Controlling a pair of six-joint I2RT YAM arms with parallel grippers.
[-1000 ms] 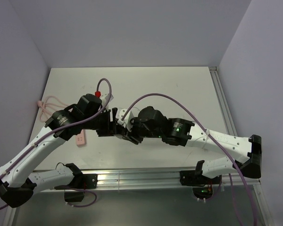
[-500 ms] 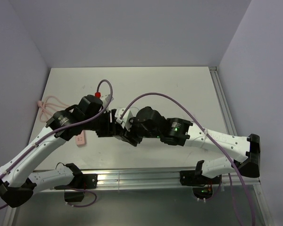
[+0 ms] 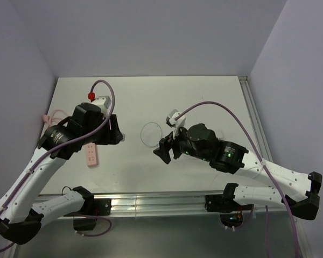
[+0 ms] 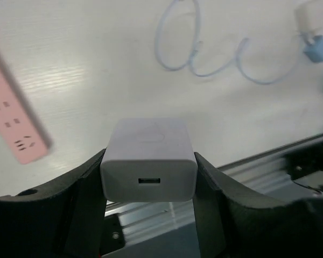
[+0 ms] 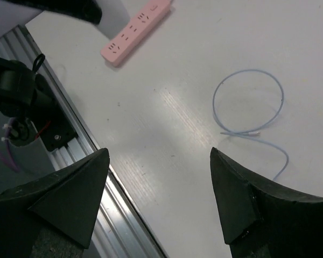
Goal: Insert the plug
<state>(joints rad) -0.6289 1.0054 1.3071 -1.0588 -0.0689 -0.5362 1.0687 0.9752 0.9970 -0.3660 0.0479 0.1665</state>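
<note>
My left gripper [image 3: 117, 134] [image 4: 149, 164] is shut on a white USB charger block [image 4: 148, 140], its port facing the wrist camera and a jaw against each side. It hangs above the table, right of the pink socket strip [image 3: 91, 156] [image 4: 16, 129]. A thin whitish wire [image 3: 142, 134] [image 5: 247, 71] [image 4: 158, 45] lies in a loose loop on the table between the arms. The plug [image 5: 257, 133] is the charger block in my left gripper. My right gripper [image 3: 164, 149] [image 5: 159, 156] is open and empty, hovering just right of the loop.
The pink strip [image 5: 137, 32] has its coiled pink cord [image 3: 56, 115] at the table's left edge. A metal rail [image 3: 161, 201] runs along the near edge. Purple cables [image 3: 215, 105] arc over both arms. Walls close in on the left, back and right.
The two grippers were pressed together mid-table and have drawn apart. The right one opened and pulled back right; the left swung left with the charger. The wire loop now lies uncovered.
</note>
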